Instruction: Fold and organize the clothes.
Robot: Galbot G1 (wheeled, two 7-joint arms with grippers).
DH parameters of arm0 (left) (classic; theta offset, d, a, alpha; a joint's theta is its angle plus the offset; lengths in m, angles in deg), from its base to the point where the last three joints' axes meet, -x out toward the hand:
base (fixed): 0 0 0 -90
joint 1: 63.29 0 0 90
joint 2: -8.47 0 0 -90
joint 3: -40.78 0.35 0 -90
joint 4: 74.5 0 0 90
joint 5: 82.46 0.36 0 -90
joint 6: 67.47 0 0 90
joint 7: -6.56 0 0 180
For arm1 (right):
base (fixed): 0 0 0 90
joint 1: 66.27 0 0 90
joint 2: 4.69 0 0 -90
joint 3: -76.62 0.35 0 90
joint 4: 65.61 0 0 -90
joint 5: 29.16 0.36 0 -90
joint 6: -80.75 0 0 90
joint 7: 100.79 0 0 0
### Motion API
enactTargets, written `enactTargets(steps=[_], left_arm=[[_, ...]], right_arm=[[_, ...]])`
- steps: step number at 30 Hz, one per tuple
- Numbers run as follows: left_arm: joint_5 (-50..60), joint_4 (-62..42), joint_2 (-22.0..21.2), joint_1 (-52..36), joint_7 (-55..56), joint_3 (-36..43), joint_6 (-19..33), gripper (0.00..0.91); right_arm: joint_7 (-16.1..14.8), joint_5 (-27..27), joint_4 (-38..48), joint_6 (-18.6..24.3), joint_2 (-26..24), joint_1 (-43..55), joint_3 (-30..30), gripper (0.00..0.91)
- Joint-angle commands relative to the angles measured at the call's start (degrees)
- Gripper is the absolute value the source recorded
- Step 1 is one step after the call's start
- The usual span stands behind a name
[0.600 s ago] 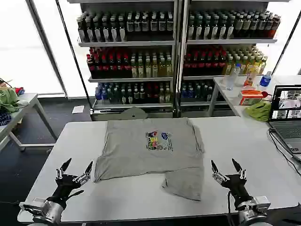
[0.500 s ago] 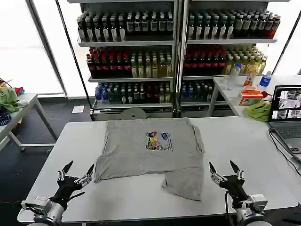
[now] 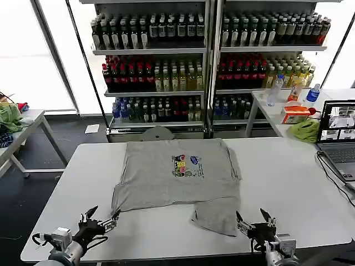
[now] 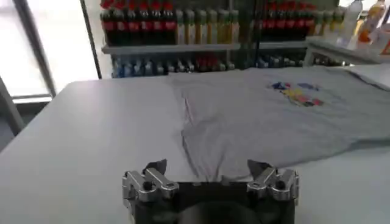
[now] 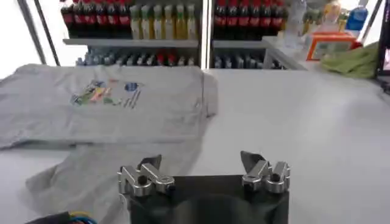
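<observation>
A light grey short-sleeved shirt (image 3: pixel 175 174) with a small multicolour chest print lies spread on the white table (image 3: pixel 288 177), its lower part folded up and one flap hanging toward the front right. My left gripper (image 3: pixel 104 218) is open, low at the table's front left, just off the shirt's front left corner (image 4: pixel 207 164). At the front right my right gripper (image 3: pixel 253 218) also stands open, beside the hanging flap (image 5: pixel 116 170). Nothing sits between either pair of fingers. The shirt (image 4: pixel 286 115) lies ahead of the left gripper (image 4: pixel 207 167); the right gripper (image 5: pixel 201 159) faces bare table.
A laptop (image 3: pixel 339 136) with a cable sits at the table's right edge. Behind it a side table holds a lime-green cloth (image 3: pixel 306 130), bottles and a box. Shelves of drink bottles (image 3: pixel 166 61) stand behind. Another table (image 3: pixel 16 133) with green cloth stands far left.
Both grippers have dropped lower and pulled back toward the table's front edge, staying open. The shirt has not moved.
</observation>
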Motion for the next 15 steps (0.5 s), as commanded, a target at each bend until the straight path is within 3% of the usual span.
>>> enactTargets(steps=[1,5,7,13,15], left_arm=[[-4.0,0.2,2.1,-1.1,2.4,2.8,-4.6,0.907],[-4.1,-0.5,1.6,-2.4,2.4,3.8,-4.7,0.907],[-4.1,-1.2,1.3,-3.3,2.5,4.2,-4.7,0.907],[-5.5,-2.0,0.1,-6.5,3.5,4.9,-5.0,0.907],[-6.1,-2.1,0.0,-7.1,3.8,4.7,-5.0,0.907]], right_arm=[[1.7,0.5,0.2,-2.6,0.8,-0.3,-2.7,0.907],[2.3,-0.1,0.9,-2.6,1.9,0.5,-4.0,0.897],[2.2,-0.9,1.2,-2.6,2.2,0.8,-4.7,0.806],[2.6,-2.4,2.9,-2.5,3.1,2.1,-6.1,0.796],[2.4,-2.3,2.9,-2.5,3.2,2.2,-6.4,0.736]])
